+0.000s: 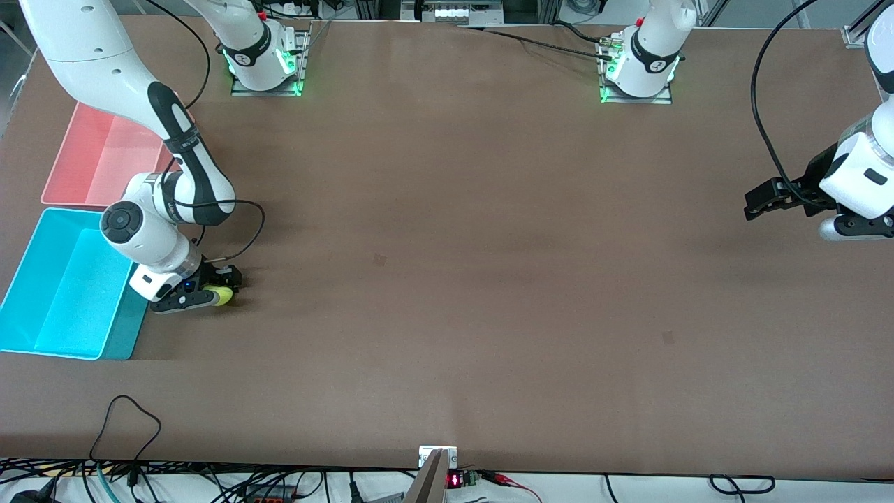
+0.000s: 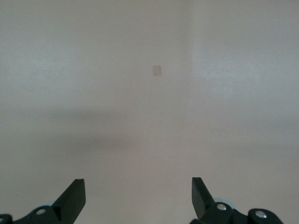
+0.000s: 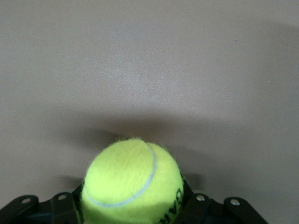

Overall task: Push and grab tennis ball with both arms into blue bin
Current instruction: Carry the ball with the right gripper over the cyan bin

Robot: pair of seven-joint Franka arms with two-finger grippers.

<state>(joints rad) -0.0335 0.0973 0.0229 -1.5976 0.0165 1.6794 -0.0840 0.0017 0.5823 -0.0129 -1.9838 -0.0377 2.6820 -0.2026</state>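
Observation:
The yellow-green tennis ball (image 1: pixel 222 296) sits between the fingers of my right gripper (image 1: pixel 218 288), low at the table, beside the blue bin (image 1: pixel 42 321) on its side toward the table's middle. In the right wrist view the ball (image 3: pixel 131 184) fills the space between the jaws, with dark lettering on it. My right gripper is shut on the ball. My left gripper (image 1: pixel 758 199) is open and empty, held in the air over the left arm's end of the table; its two fingertips (image 2: pixel 74 196) show wide apart over bare table.
A pink tub (image 1: pixel 91 164) stands next to the blue bin, farther from the front camera, partly covered by the right arm. Cables run along the table's front edge (image 1: pixel 126 419). Small dark marks (image 1: pixel 379 260) lie on the brown tabletop.

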